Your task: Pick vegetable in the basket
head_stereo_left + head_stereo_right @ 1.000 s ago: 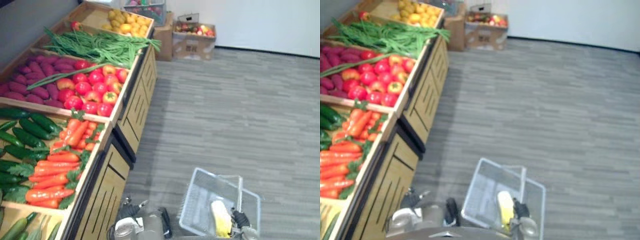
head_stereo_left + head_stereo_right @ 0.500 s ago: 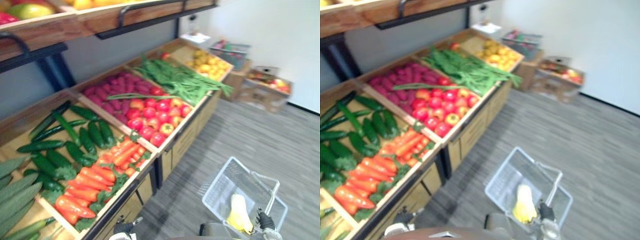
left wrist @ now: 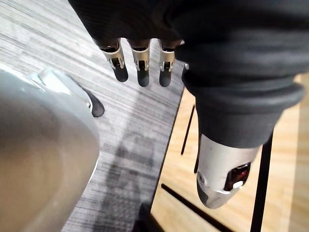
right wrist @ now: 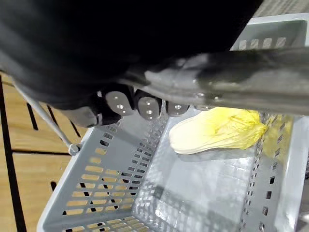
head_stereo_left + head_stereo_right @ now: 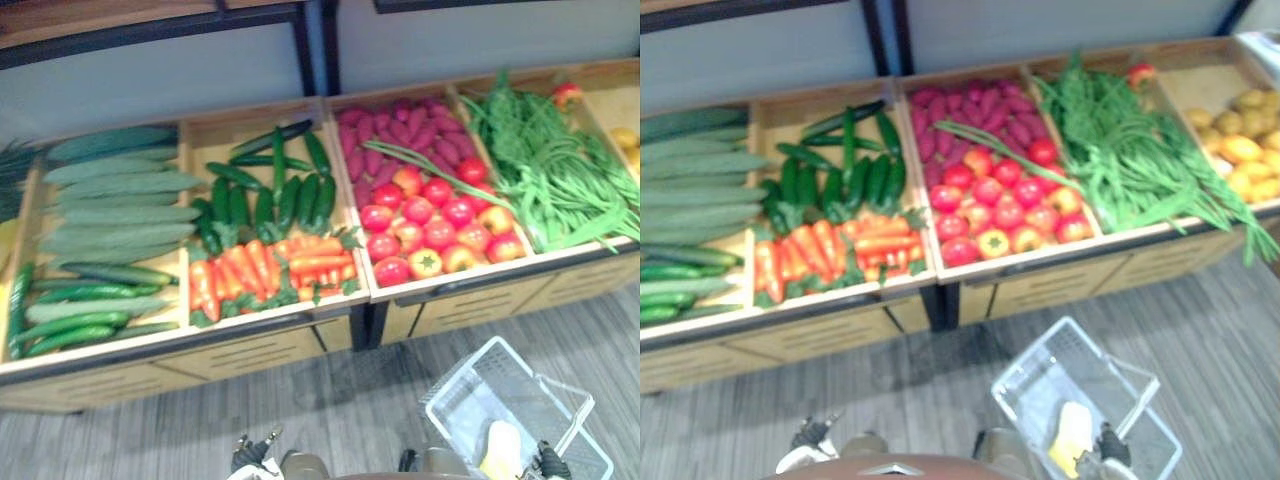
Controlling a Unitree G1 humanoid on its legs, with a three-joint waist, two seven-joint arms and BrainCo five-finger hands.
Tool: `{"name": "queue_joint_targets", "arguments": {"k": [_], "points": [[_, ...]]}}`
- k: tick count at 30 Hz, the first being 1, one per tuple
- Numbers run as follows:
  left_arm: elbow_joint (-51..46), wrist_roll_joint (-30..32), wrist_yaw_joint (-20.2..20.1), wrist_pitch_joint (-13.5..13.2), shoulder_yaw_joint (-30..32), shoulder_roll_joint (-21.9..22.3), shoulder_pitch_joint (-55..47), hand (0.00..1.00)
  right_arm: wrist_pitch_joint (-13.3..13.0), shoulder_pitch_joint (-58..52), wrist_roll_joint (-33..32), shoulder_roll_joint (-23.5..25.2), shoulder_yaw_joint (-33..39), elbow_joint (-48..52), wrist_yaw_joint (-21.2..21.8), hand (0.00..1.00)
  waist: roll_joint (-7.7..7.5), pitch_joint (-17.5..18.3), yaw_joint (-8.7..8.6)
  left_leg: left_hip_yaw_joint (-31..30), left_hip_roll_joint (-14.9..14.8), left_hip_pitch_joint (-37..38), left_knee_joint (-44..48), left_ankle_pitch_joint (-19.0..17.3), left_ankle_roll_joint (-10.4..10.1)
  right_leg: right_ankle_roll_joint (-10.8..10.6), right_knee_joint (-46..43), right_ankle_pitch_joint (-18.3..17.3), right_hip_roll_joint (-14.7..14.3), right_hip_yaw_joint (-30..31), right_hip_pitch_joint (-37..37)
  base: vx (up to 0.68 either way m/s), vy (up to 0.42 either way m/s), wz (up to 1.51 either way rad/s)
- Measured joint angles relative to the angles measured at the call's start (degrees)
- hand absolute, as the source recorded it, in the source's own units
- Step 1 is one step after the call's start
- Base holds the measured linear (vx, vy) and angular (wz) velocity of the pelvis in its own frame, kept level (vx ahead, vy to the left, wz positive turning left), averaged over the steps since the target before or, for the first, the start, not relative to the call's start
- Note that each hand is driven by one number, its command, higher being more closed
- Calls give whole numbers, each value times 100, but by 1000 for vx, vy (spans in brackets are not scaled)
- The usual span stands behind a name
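A pale grey plastic basket (image 5: 470,372) hangs low at my right side, above the floor in front of the produce stand. My right hand (image 4: 145,105) is shut on its metal handle (image 4: 251,77), fingers curled round the bar. Inside the basket lies one yellow-white leafy cabbage (image 4: 217,135), also seen from above as the cabbage (image 5: 500,452). My left hand (image 3: 140,63) hangs beside the stand's wooden front with straight fingers and holds nothing. On the stand lie carrots (image 5: 270,270), cucumbers (image 5: 270,195), tomatoes (image 5: 440,225) and green beans (image 5: 550,180).
The wooden stand (image 5: 250,345) runs across the view with sloped bins: long pale green gourds (image 5: 120,200) at the left, purple sweet potatoes (image 5: 390,140) behind the tomatoes, yellow fruit (image 5: 1245,160) at the far right. Grey plank floor (image 5: 350,410) lies between me and the stand.
The whole picture has swung round, so the camera moved and now faces the stand head-on. The basket with the cabbage stays in my right hand.
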State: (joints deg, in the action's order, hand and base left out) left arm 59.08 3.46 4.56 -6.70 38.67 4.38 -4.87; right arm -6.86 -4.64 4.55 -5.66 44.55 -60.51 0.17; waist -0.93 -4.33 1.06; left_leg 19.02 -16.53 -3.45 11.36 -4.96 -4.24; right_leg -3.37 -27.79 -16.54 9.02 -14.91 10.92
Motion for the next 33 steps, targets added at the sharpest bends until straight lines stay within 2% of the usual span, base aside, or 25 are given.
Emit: {"name": "queue_joint_targets", "arguments": {"k": [1, 2, 4, 7, 9, 12, 15, 17, 21, 23, 24, 25, 29, 32, 33], "points": [[0, 5, 6, 17, -6, -1, 2, 0, 14, 0, -14, 6, 17, -1, -8, 100, 9, 3, -46, 1228, -76, 119, -42, 10, 16, 12, 122, -7, 97, -234, -149, -19, 23, 115], [13, 5, 8, 39, -84, -7, -11, 0, 24, 43, -13, 5, 139, -10, -8, 100, 12, 5, -42, 1344, 29, 168, -233, 140, -185, 18, 305, -4, 106, -269, -230, -46, 55, 84], [55, 7, 26, 61, -175, -37, -7, 0, 24, 139, -23, 5, 336, -158, -7, 100, 30, 17, -24, 992, 301, 162, -632, 296, -316, -49, 711, 96, 112, -258, -351, -87, 126, 40], [181, 10, 21, 58, -293, -137, -35, 0, -8, 142, -27, -42, 750, -343, -5, 100, 118, 114, -18, 903, 533, 183, -1138, 548, -268, -176, 1322, 499, 104, -289, -496, -37, 184, 15], [244, 12, 19, 59, -286, -243, -72, 0, 19, 107, -93, 2, 893, -343, -4, 100, 85, 138, -28, 934, 658, 213, -1261, 588, -218, -206, 1528, 677, 143, -234, -561, 17, 167, -4], [259, 17, 18, 62, -277, -376, -217, 0, 50, 14, -236, 136, 935, -342, -5, 100, -24, 166, -82, 953, 801, 319, -1391, 604, -194, -255, 1604, 724, 223, -195, -636, 35, 95, -1], [412, 149, 14, 65, -282, -474, -241, 0, 42, -170, -354, 259, 1012, -333, -10, 100, -87, 207, -102, 956, 895, 551, -1580, 608, -188, -217, 1683, 788, 234, -157, -820, 67, 72, 2], [431, 187, 12, 66, -289, -489, -239, 0, 15, -304, -348, 233, 838, -288, -7, 100, -122, 221, -130, 958, 961, 671, -1680, 598, -183, -212, 1608, 791, 274, -90, -850, 59, 66, -2], [424, 211, 17, 65, -463, -710, -238, 0, -30, -361, -348, 204, 379, -205, -1, 100, -206, 126, -241, 940, 970, 892, -1679, 475, -179, -181, 827, 811, 341, 193, -632, 36, 53, -1], [322, 240, 28, 64, -459, -1005, -230, 0, -100, -360, -349, 220, 139, -195, 9, 100, -279, 125, -245, 1008, 973, 1011, -1677, 434, -184, -140, 335, 839, 340, 523, -402, 21, 15, -16], [234, 238, 53, 57, -437, -1198, -215, 0, -131, -363, -349, 220, -10, -198, 24, 100, -361, 122, -242, 1004, 976, 1034, -1665, 437, -169, -123, 312, 851, 319, 647, -398, 37, -17, -13], [225, 231, 91, 48, -387, -1343, -146, 0, -143, -352, -348, 219, -72, -218, 62, 100, -420, 105, -235, 990, 966, 1026, -1620, 432, -164, -92, 368, 876, 293, 730, -407, 48, -48, -16], [198, 64, 206, 12, 201, -1650, 201, 0, -223, -298, -349, 196, -263, -245, 234, 100, -422, 100, -218, 653, 964, 749, -1603, 436, -148, -153, 1044, 994, 212, 904, -456, 39, -61, -8], [-198, -274, 346, 3, 361, -1591, 255, 0, -218, -318, -349, 157, -264, -246, 234, 100, -372, 74, -219, 626, 966, 748, -1595, 440, -144, -156, 1474, 992, 214, 892, -691, 14, -44, 6], [-636, -333, 458, -22, 362, -1508, 217, 0, -220, -353, -349, 159, -268, -246, 233, 100, -355, 82, -210, 560, 964, 706, -1583, 441, -145, -159, 1632, 990, 198, 865, -771, 14, -59, 20]]}}
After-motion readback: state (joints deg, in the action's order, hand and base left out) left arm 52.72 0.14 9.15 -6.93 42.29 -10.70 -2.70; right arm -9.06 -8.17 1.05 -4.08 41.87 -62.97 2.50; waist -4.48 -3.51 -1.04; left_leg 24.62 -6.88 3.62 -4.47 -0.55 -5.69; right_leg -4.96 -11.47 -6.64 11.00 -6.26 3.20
